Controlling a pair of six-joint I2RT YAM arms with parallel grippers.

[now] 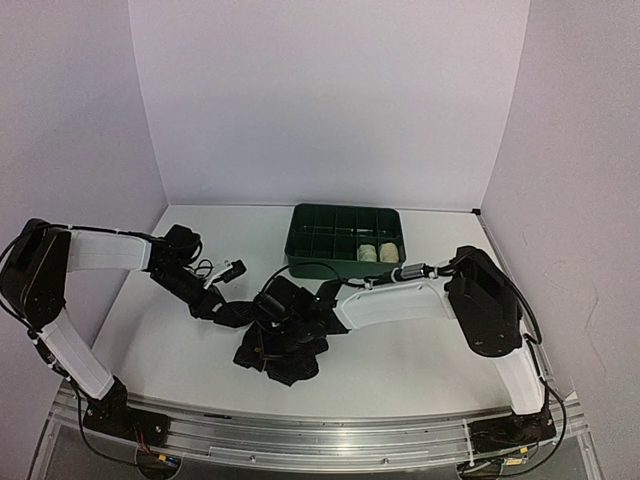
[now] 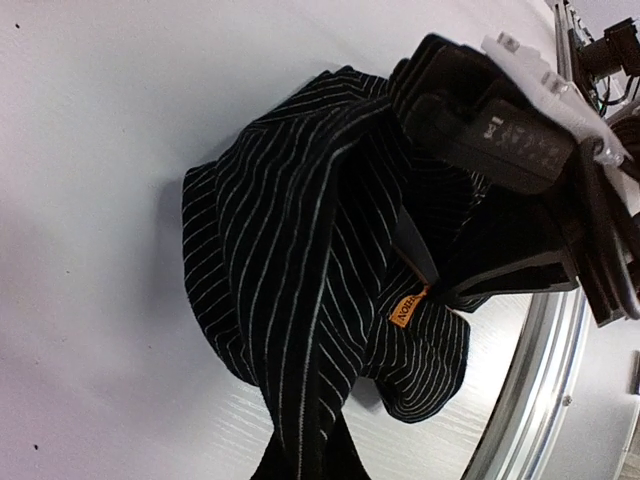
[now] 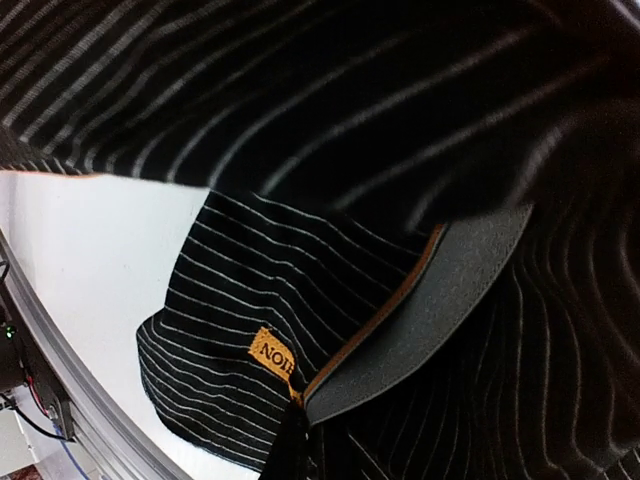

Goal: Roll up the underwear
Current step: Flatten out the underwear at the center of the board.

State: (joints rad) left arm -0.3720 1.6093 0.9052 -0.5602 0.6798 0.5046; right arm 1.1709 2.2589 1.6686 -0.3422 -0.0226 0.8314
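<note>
Top view: black underwear (image 1: 285, 350) sits bunched near the front middle of the table (image 1: 420, 360), with no clean long axis, just a crumpled heap spreading left to right. The left gripper (image 1: 232, 312) is at its left edge and the right gripper (image 1: 272, 305) is on top of the heap, the two close together; no writing is readable here. The green tray (image 1: 300, 240) stands behind, well apart, with two pale rolls (image 1: 377, 251) side by side in a front compartment. Left wrist view: the cloth is black with thin white pinstripes running from upper right down to the bottom edge, where a strip is drawn tight toward the camera. The left gripper's own fingers are hidden under that strip — pressed together, pinching the fabric. A small orange label (image 2: 408, 305) has dark letters too small to read. The right gripper (image 2: 470, 285) is buried in the cloth just beside that label, jaws closed on the fabric. Right wrist view: the underwear (image 3: 300, 120) fills the frame and hangs over the lens, stripes slanting. A grey waistband (image 3: 420, 310) with orange piping runs diagonally — the label (image 3: 272, 355) at its lower end starts "NO", the rest unclear.
</note>
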